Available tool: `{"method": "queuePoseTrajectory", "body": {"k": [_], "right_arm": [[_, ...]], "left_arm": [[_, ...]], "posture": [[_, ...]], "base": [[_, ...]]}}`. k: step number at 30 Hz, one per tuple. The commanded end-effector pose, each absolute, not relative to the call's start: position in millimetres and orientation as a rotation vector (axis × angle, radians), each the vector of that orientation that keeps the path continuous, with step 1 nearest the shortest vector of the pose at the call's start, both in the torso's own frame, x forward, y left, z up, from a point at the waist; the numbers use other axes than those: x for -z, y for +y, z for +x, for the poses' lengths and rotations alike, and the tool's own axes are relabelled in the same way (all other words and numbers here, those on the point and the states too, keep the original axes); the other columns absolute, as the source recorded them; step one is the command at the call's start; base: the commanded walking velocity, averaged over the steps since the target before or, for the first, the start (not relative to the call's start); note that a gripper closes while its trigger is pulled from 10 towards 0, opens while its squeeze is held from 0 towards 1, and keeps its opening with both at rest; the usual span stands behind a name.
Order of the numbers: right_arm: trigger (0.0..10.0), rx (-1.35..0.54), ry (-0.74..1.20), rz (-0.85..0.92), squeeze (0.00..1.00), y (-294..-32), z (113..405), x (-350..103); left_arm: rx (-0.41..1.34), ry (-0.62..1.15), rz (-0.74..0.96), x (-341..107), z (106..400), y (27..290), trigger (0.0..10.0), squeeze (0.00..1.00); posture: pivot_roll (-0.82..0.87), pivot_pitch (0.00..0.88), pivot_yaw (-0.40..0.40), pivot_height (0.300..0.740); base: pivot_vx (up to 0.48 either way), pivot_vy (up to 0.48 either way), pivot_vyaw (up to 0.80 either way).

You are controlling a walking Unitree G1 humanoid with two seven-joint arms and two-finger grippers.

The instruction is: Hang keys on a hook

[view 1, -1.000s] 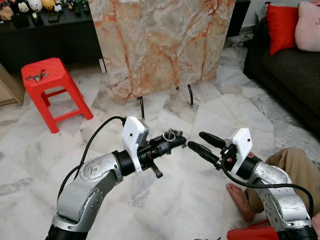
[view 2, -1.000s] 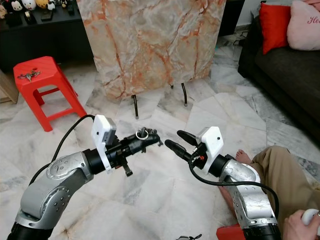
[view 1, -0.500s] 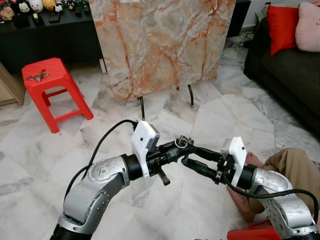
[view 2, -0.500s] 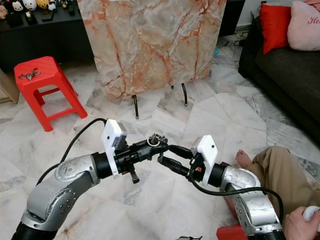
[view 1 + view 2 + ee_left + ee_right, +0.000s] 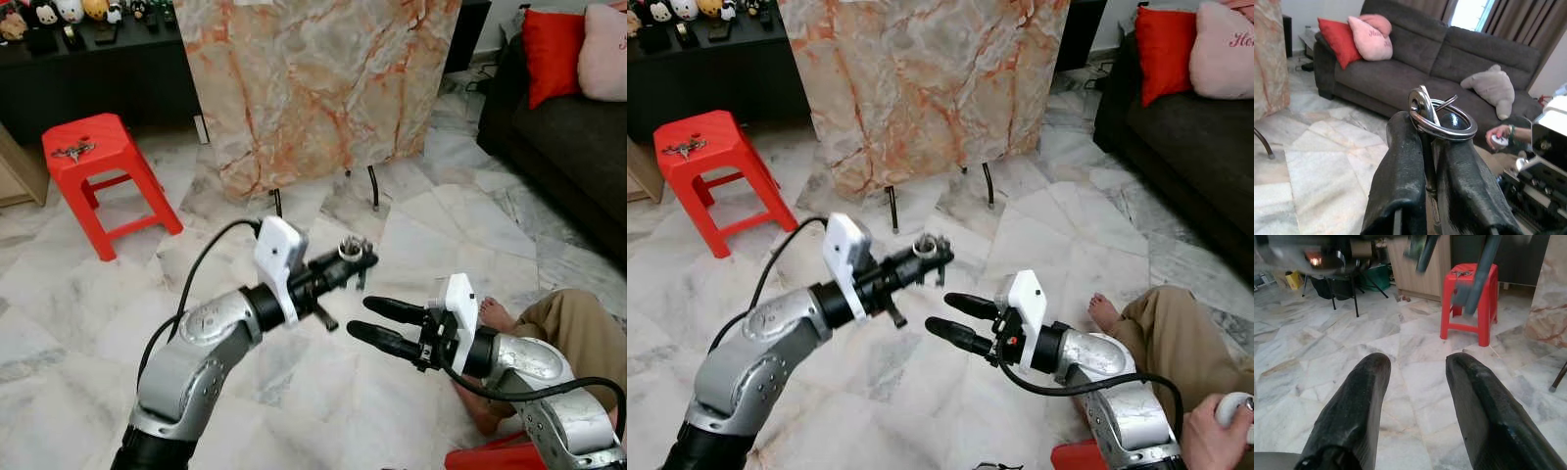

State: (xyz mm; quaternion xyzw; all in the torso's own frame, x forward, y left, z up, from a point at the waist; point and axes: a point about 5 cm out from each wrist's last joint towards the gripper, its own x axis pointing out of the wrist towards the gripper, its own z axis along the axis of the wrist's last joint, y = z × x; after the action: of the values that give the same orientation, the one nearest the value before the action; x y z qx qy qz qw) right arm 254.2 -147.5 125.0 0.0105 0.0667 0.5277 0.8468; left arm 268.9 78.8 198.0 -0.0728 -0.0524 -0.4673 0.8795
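Observation:
A metal key ring with keys [image 5: 353, 251] sticks up from between the tips of my left gripper [image 5: 359, 262], which is shut on it at mid-height in front of me. In the left wrist view the ring [image 5: 1442, 120] stands above the two closed black fingers [image 5: 1400, 166]. My right gripper [image 5: 361, 316] is open and holds nothing. It hangs a little below and to the right of the keys, apart from them. Its two spread fingers [image 5: 1356, 401] point nearly level to the left.
A marble-patterned board on thin metal legs [image 5: 313, 88] stands straight ahead. A red plastic stool [image 5: 93, 157] at the left carries another bunch of keys [image 5: 73, 151]. A dark sofa [image 5: 573, 147] with a red cushion [image 5: 552, 49] is on the right. A person's foot [image 5: 493, 315] and leg [image 5: 578, 318] lie near my right arm.
Half a second ago my right gripper's fingers reached up beside the keys. It has since dropped lower and away, still open. My left gripper has lifted slightly with the keys.

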Motion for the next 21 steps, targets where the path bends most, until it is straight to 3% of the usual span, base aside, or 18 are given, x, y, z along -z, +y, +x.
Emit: {"method": "queuePoseTrajectory", "body": {"k": [1, 12, 21], "right_arm": [[10.0, -1.099, 0.137, 0.012, 0.0, -149, 253, -125], [10.0, -0.96, 0.057, 0.04, 0.0, -157, 268, -137], [10.0, -0.984, 0.009, 0.105, 0.0, -153, 267, -148]], "left_arm": [[0.982, -0.137, -0.179, -204, 269, 79, 10.0, 0.0], [0.993, -0.121, -0.181, -200, 268, 81, 10.0, 0.0], [1.039, -0.076, -0.165, -191, 262, 79, 10.0, 0.0]], "posture": [[-0.15, 0.116, -0.023, 0.727], [-0.15, 0.118, -0.022, 0.727], [-0.15, 0.121, -0.024, 0.727]], "base": [[0.0, 0.0, 0.0], [0.0, 0.0, 0.0], [0.0, 0.0, 0.0]]}}
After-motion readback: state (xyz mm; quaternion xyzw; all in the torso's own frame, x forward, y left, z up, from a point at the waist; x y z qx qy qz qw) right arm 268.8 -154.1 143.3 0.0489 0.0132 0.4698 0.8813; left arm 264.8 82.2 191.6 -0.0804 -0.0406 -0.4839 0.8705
